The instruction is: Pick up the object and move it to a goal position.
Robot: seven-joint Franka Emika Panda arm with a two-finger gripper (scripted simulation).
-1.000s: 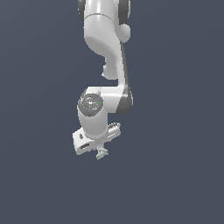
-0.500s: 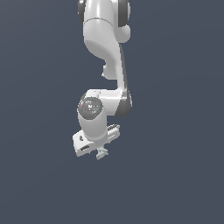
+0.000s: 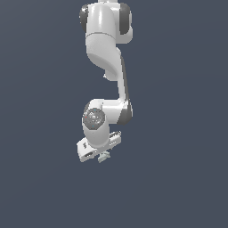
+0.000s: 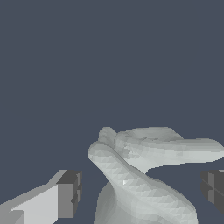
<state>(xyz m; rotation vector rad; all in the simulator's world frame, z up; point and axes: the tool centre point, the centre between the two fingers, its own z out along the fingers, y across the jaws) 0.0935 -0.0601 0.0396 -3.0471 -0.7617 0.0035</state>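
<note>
The object (image 4: pixel 140 175) sits right between my jaws in the wrist view. It is a pale grey-green piece with a faceted, lumpy surface. Several rounded prongs branch from one body. One thick prong runs slantwise across the gap, another reaches out toward the dark pad (image 4: pixel 213 189) on one side, and a short stub pokes up where the two meet. Light catches the ridges and leaves shaded hollows between the prongs.

In the exterior view the object (image 3: pixel 104 156) is only a small pale speck hanging just under my gripper (image 3: pixel 103 154), much smaller than the white hand above it. Its shape is too small to read there.

My jaws stand apart with the piece in the gap. One finger (image 4: pixel 65 194) shows as a white bar ending in a dark grey pad, and a strip of background shows between that pad and the piece. The other pad lies near the tip of the long prong, but I cannot tell whether it touches. I also cannot tell whether my jaws are pressing on the piece or just flanking it.

My arm (image 3: pixel 107 53) comes down from the top of the exterior view, white with dark joints, and bends at the wrist (image 3: pixel 94 119) just above the hand. All around is one flat dark blue-grey background, with no tabletop edge that I can make out. Nothing lies between the jaws and the piece, or near them. I can read no writing or marks anywhere.
</note>
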